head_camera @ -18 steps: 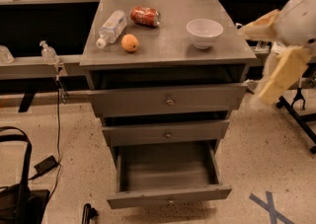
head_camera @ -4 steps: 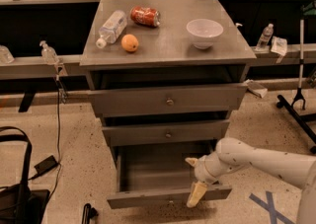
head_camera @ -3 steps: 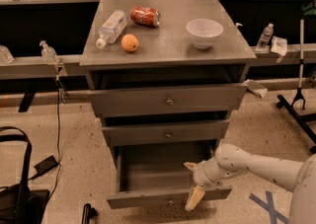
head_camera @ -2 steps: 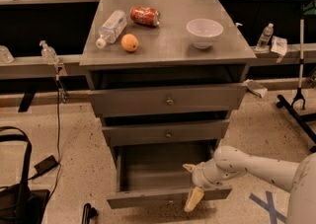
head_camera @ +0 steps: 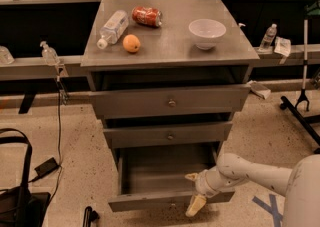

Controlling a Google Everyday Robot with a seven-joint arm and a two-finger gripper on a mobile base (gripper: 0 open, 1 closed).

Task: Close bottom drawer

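Camera view, grey cabinet (head_camera: 170, 48) carrying plastic bottle (head_camera: 112, 27), orange (head_camera: 131, 43), red can (head_camera: 146, 16) and white bowl (head_camera: 207, 32), bottom drawer (head_camera: 150, 202) pulled well out near the floor, gripper (head_camera: 194, 191) at its front panel's right part, fingers (head_camera: 195, 204) spread apart, arm entering from the right.

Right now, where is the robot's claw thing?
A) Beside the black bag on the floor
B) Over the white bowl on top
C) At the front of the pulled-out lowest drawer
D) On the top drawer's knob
C: the gripper sits at the right part of the front edge of the bottom drawer, which stands pulled out, with the arm reaching in from the right.
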